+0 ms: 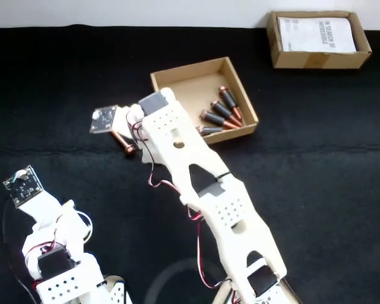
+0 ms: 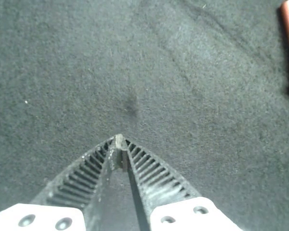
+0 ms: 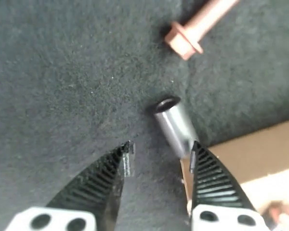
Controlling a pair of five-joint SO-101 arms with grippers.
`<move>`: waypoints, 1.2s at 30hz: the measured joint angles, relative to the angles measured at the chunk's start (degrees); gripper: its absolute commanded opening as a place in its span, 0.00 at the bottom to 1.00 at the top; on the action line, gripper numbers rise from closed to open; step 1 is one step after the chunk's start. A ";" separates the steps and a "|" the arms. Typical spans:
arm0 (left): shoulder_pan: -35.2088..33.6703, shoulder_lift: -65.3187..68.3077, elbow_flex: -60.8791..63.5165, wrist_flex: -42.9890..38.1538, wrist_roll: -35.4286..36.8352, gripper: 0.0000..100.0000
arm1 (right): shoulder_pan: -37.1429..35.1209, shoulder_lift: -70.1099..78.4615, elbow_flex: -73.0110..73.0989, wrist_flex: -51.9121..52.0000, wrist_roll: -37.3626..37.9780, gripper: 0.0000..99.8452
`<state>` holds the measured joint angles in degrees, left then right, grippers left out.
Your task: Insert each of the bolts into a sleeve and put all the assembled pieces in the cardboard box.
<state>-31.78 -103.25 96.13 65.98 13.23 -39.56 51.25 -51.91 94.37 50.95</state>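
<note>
Sleeve (image 3: 175, 126): short, smooth grey metal tube lying on the cloth between the right claw's fingers, close against 1 finger with a clear gap to the other; its round open end points away from the claw.
Right claw (image 3: 160, 150): spread wide around the sleeve, pinching nothing; black ribbed fingers (image 3: 108, 175) on white mounts.
Bolt (image 3: 192, 29): copper-coloured, with a hex head and a smooth round shank; it lies on the cloth just beyond the sleeve's open end, apart from it.
Box (image 1: 190, 92): open, shallow, square brown cardboard, just beside the sleeve and the right claw.
Pieces (image 1: 218, 114): 4 in the box, side by side at a slant, dark sleeves with copper ends.
Left claw (image 2: 118, 142): ribbed fingers pressed together, holding nothing, over bare cloth, well apart from the bolt.
Cloth (image 1: 316, 190): black, fuzzy, felt-like, covering the table.
Second box (image 1: 316, 60): cardboard, at the far corner, with a white printed sheet (image 1: 316, 33) inside.
</note>
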 measured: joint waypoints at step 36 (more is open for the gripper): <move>-0.09 0.00 0.00 -0.88 0.09 0.02 | 1.58 12.31 -41.93 3.96 -13.71 0.01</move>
<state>-31.87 -103.25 96.13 65.10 13.32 -37.98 63.56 -93.85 98.33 37.23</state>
